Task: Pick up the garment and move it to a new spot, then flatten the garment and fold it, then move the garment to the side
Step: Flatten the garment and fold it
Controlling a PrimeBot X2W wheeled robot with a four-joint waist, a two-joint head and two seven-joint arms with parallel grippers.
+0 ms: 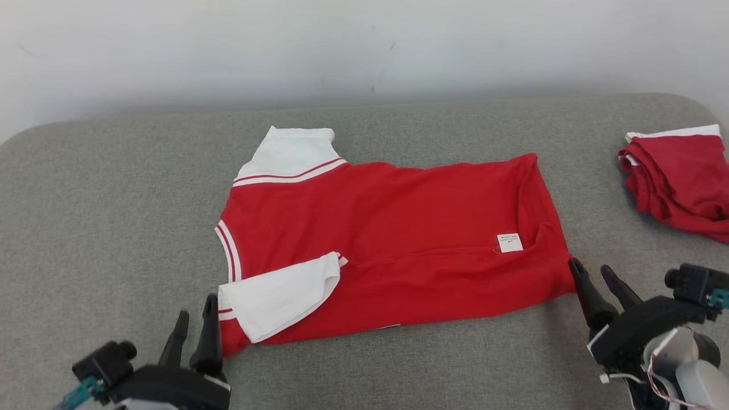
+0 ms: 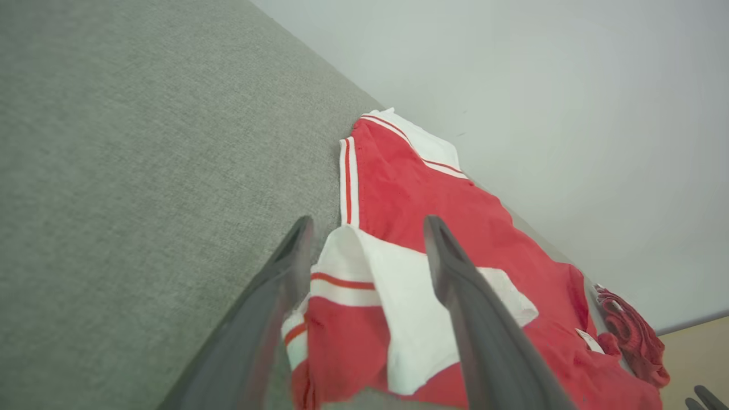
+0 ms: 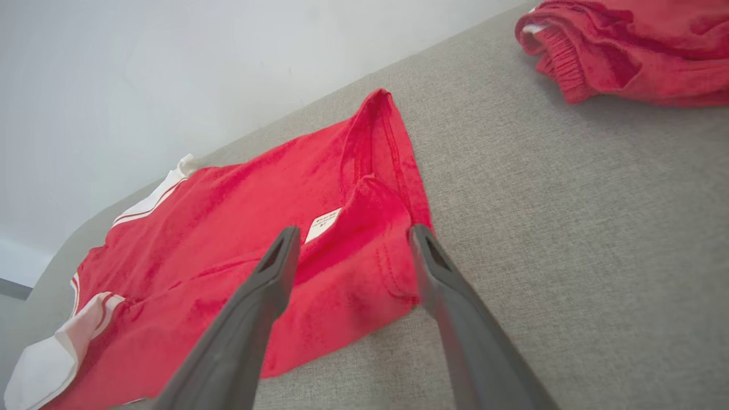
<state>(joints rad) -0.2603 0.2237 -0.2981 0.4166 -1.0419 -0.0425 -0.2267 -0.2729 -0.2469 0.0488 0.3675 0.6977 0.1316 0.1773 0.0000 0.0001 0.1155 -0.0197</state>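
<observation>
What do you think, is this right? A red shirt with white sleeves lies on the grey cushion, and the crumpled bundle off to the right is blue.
Not quite. The crumpled bundle is red with a white edge, not blue; the head view shows it. The red shirt with white sleeves does lie on the grey cushion.

Grey fabric-covered counter point(image 1: 114, 199) with rounded corners; plain white wall point(image 1: 228, 45) behind, marked by few small dark scuffs point(image 1: 392, 46); tan floor point(image 2: 695, 353) beyond; soft, even light
</observation>
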